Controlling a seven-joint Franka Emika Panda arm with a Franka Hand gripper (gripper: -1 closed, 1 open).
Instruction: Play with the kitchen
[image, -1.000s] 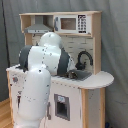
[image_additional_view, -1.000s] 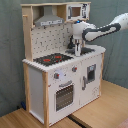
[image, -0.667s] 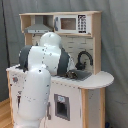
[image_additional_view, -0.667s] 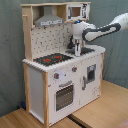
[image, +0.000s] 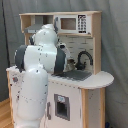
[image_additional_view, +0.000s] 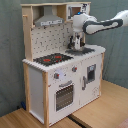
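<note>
In the second exterior view, the kitchen (image_additional_view: 62, 75) stands on a wooden desk (image_additional_view: 100, 112); from the second exterior view's left I see its grey hood (image_additional_view: 48, 20) over the black-red stovetop (image_additional_view: 51, 58), with the knobs (image_additional_view: 65, 73) and oven door (image_additional_view: 64, 95) below, then the sink (image_additional_view: 82, 50) toward the second exterior view's right. The white arm (image_additional_view: 102, 23) reaches in from the second exterior view's right, and its gripper (image_additional_view: 76, 45) hangs over the sink, though I cannot tell how the jaws stand. In the first exterior view the arm's bulk (image: 37, 75) fills the first exterior view's left, covering part of the kitchen (image: 80, 60), with the black faucet (image: 85, 57) showing past it.
</note>
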